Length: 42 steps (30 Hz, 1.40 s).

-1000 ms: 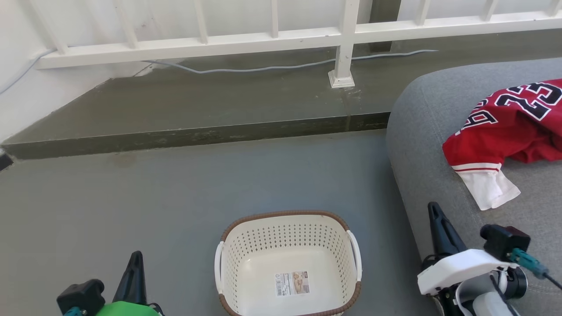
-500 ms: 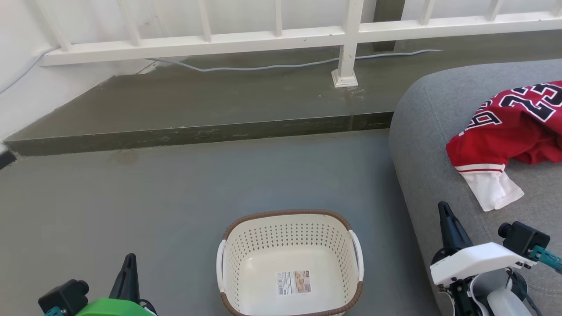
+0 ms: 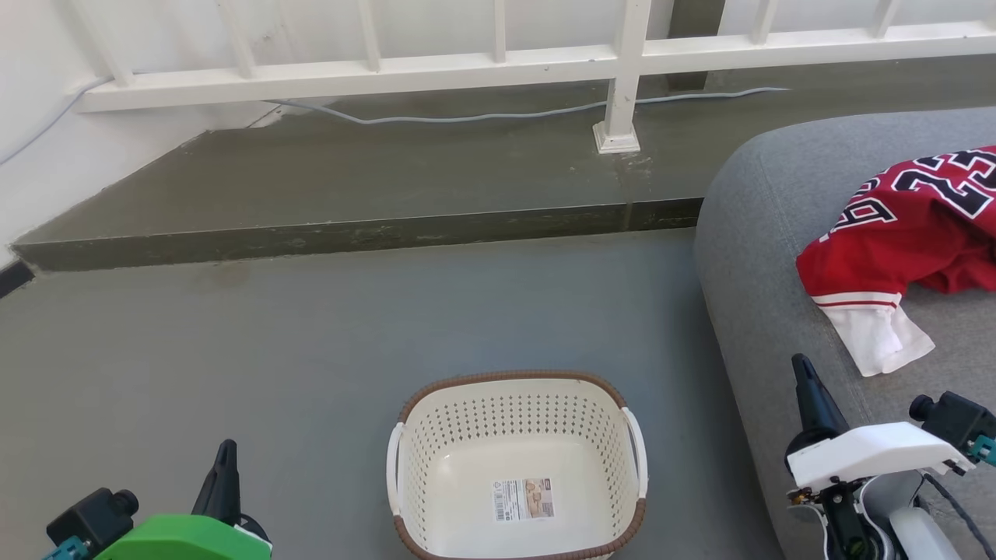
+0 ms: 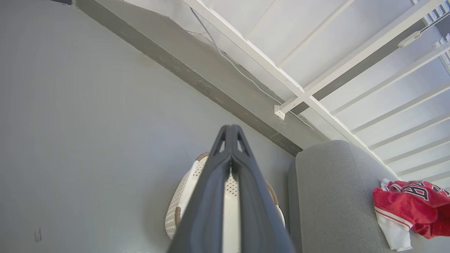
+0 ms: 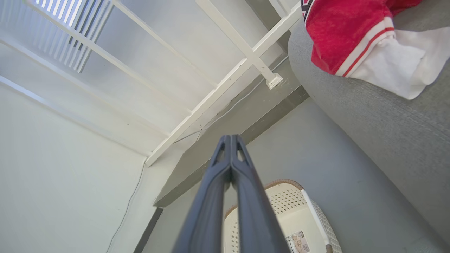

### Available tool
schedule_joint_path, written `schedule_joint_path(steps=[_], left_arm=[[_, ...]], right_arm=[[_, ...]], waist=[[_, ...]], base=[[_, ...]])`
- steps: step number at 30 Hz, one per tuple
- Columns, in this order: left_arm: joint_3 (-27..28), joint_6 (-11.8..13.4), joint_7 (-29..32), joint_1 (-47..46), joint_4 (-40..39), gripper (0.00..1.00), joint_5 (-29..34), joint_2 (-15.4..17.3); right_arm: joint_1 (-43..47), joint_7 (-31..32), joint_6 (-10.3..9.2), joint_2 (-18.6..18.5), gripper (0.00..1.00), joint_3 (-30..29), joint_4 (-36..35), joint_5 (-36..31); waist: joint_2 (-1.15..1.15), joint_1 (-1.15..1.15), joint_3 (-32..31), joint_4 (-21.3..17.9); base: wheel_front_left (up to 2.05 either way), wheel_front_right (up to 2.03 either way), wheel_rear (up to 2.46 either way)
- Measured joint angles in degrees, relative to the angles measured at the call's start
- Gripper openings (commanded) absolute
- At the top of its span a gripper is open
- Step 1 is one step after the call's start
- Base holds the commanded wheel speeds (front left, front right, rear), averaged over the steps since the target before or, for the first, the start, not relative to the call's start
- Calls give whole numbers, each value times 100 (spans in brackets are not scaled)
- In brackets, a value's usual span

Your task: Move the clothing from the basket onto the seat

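Observation:
The cream perforated basket [image 3: 517,467] stands on the grey floor at the bottom middle, holding nothing but its label. The red clothing [image 3: 906,241] with the number 23 and a white part lies bunched on the grey seat [image 3: 762,233] at the right, also seen as clothing [image 4: 407,207] and clothing [image 5: 351,35]. My left gripper [image 3: 226,459] is shut at the lower left of the basket, over the floor. My right gripper [image 3: 805,377] is shut over the seat's front edge, below the clothing. Both wrist views show the fingers pressed together, left gripper [image 4: 230,131] and right gripper [image 5: 230,140].
A raised concrete step [image 3: 350,233] runs across behind the floor, with a white railing [image 3: 498,66] and a grey cable [image 3: 467,117] on it. A white wall [image 3: 31,155] closes the left side.
The head view has drifted slightly to the left and down. Both grippers sit about as high in the view as before, and the right one is farther right. Both stay shut.

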Motion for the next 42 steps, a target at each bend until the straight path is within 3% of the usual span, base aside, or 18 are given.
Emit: schedule_joint_path(steps=[42], left_arm=[[635,-604,688,-614,448,0,-2863,-205]], right_arm=[[-430,632,582,25,0,-787,390,3165]], waist=[[0,0,39,153]], base=[[0,0,0]])
